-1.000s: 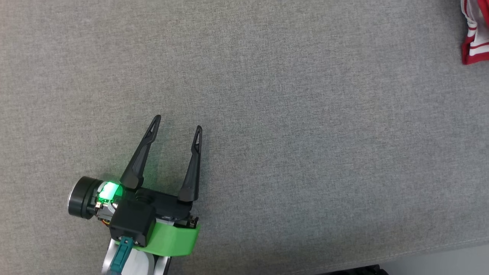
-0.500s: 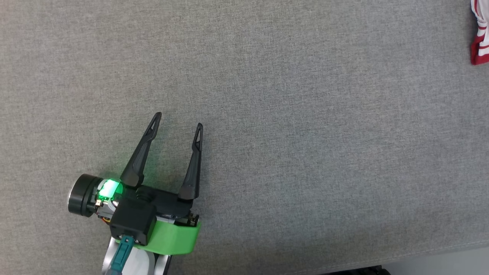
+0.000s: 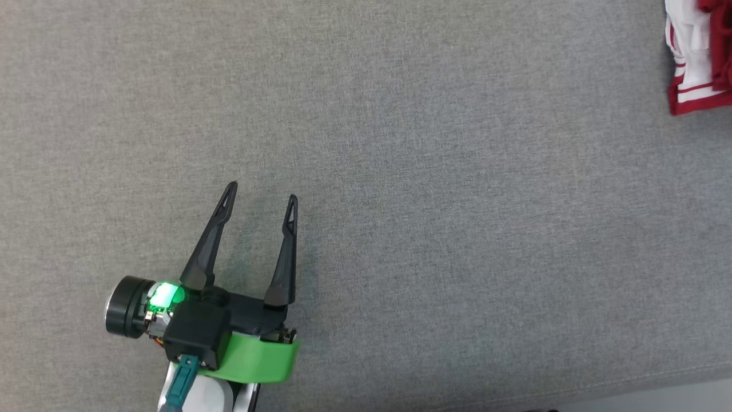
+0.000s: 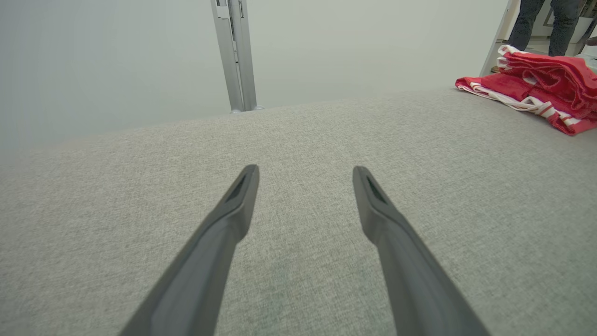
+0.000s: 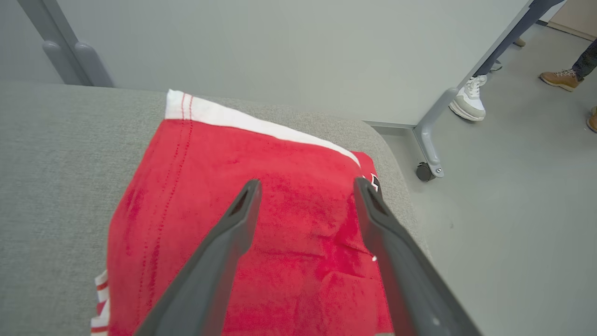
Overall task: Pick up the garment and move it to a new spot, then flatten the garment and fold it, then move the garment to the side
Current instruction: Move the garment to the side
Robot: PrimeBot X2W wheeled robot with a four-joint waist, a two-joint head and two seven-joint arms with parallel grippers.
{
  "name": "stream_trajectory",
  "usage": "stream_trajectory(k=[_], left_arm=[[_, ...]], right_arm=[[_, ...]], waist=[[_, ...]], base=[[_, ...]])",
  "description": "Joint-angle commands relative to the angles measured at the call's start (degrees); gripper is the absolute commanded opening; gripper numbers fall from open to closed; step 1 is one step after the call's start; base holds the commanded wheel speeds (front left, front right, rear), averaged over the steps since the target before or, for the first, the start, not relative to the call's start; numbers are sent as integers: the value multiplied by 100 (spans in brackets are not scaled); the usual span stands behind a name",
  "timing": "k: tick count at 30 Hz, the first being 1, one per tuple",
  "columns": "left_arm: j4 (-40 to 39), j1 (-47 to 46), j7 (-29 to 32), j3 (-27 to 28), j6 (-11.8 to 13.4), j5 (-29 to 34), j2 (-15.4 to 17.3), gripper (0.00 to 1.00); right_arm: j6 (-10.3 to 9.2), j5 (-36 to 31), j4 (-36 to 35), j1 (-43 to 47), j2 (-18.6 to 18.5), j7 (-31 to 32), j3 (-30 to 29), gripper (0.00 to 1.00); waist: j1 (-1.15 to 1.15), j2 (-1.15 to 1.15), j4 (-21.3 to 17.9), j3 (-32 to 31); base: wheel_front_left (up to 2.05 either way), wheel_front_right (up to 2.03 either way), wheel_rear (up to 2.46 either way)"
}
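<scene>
The grey woven-fabric tabletop (image 3: 457,229) spans your head view. A pale grey partition panel (image 5: 280,46) stands behind its far edge.

The red terry garment with white striped bands (image 3: 695,86) lies at the tabletop's far right, at the upper right edge of your head view and well apart from the left arm. In the right wrist view it rests flat near the tabletop's rounded corner, its white-banded edge turned toward the partition. From the left wrist view it appears as several stacked layers.

Your left tool (image 3: 261,192), with two long dark fingers on a black body and green collar, sits at the lower left of the head view. Its fingers are spread apart over bare fabric and hold nothing.

Your right tool (image 5: 308,183) is above the garment, with its fingers spread apart and red cloth visible between and beneath them. You cannot tell whether the fingertips touch the cloth.

A grey metal post (image 4: 235,56) rises behind the tabletop's far edge. A grey partition leg with a small dark caster (image 5: 423,171) stands on the floor just beyond the tabletop's corner. A person's white trainer (image 5: 468,100) sits near that leg, and a tan shoe (image 5: 559,78) is farther off.
</scene>
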Motion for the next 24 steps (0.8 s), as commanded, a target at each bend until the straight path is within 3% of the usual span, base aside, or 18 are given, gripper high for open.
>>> stream_trajectory(k=[1,9,15,24], left_arm=[[21,122,-16,59,54,-94,-14,100],[219,622,-16,414,163,-416,-129,100],[345,1024,-16,680,191,-630,-173,100],[385,1691,-16,993,313,-1036,-180,100]], right_arm=[[-10,-68,-73,193,149,-124,47,100],[-10,-419,-446,1125,1334,-482,5,100],[-10,-1552,-887,2301,2386,-478,-1297,100],[-10,-3683,-2323,4742,3802,-480,-3304,100]], waist=[[0,0,-5,-497],[0,0,26,-1524],[0,0,100,-2226],[0,0,231,-3038]], base=[[0,0,0],[0,0,0],[0,0,0],[0,0,0]])
